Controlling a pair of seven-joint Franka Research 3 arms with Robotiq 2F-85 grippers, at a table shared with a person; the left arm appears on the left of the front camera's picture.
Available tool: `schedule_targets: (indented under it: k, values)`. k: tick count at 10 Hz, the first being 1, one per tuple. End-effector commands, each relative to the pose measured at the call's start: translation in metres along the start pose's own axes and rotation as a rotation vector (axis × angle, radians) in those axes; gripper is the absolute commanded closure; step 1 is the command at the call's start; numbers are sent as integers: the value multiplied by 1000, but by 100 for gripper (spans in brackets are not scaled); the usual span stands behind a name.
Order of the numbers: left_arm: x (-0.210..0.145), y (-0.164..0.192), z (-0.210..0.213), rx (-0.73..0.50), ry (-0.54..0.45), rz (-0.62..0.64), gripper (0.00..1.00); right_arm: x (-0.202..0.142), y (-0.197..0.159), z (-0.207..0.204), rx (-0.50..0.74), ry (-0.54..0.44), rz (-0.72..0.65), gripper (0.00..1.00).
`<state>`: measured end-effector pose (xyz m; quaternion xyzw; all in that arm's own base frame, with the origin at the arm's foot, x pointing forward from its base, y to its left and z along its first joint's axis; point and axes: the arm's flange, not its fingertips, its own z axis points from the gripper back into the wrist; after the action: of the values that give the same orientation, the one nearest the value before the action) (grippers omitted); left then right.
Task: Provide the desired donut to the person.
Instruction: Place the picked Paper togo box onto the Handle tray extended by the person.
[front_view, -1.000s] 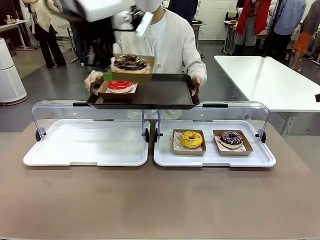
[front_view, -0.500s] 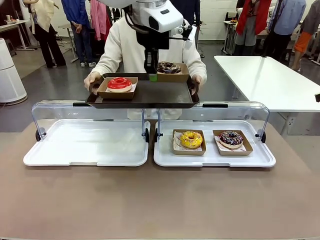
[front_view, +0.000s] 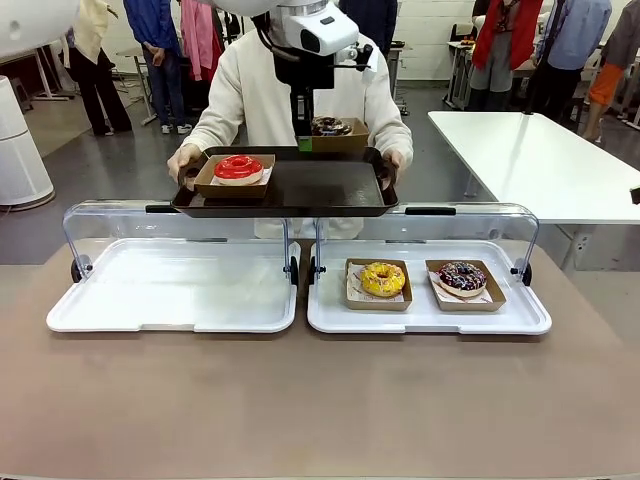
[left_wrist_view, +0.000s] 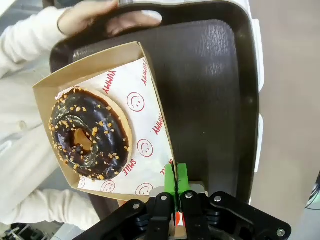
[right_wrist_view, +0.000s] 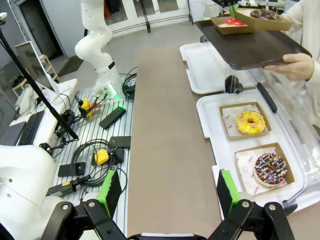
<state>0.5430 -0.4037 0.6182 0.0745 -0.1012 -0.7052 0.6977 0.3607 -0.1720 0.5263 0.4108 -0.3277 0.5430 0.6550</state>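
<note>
Brown tabletop (front_view: 320, 400) runs across the near side, carrying two white display trays with raised clear lids. On the left one, the left display tray (front_view: 175, 290), nothing sits; the right display tray (front_view: 428, 300) holds a yellow donut (front_view: 383, 279) and a sprinkled chocolate donut (front_view: 462, 277), each in its own cardboard box.

Beyond the trays stands the person (front_view: 305, 85), holding a dark serving tray (front_view: 290, 190) by its two ends. A red-glazed donut (front_view: 239, 167) in a box sits on the serving tray's left part. The left gripper (left_wrist_view: 175, 175) reaches over the tray, its green pads pressed together on the wall of a cardboard box (left_wrist_view: 150, 75), pinching it at one corner. Inside lies the nut-topped chocolate donut (left_wrist_view: 89, 134) on printed paper, over the tray's far right part; I can't tell whether the box's base is touching the tray or just above it.

That box looks light but floppy. Held by one thin wall it could sag or tilt, and the soft, glazed donut could slide. The rim is the sensible place to grip, never the donut.

Near the table's near edge, the right gripper (right_wrist_view: 170, 192) hangs with its fingers spread wide, holding nothing.
</note>
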Motion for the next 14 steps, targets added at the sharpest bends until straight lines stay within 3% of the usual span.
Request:
schedule_targets:
  k: [1, 10, 11, 12, 13, 14]
  values:
    - [-1, 16, -7, -60, -1, 4, 99, 0, 0, -1, 3, -9, 6, 0]
    - [-12, 25, -61, -110, 0, -104, 99, 0, 0, -1, 3, -9, 6, 0]
    - [-12, 25, -62, -116, -7, -106, 53, 0, 0, -1, 3, -9, 6, 0]
    - [-12, 26, -61, -118, -7, -105, 39, 0, 0, -1, 3, -9, 6, 0]
    - [-12, 25, -61, -117, -5, -104, 39, 0, 0, -1, 3, -9, 6, 0]
    - [-12, 25, -60, -117, -5, -101, 0, 0, 0, -1, 3, -9, 6, 0]
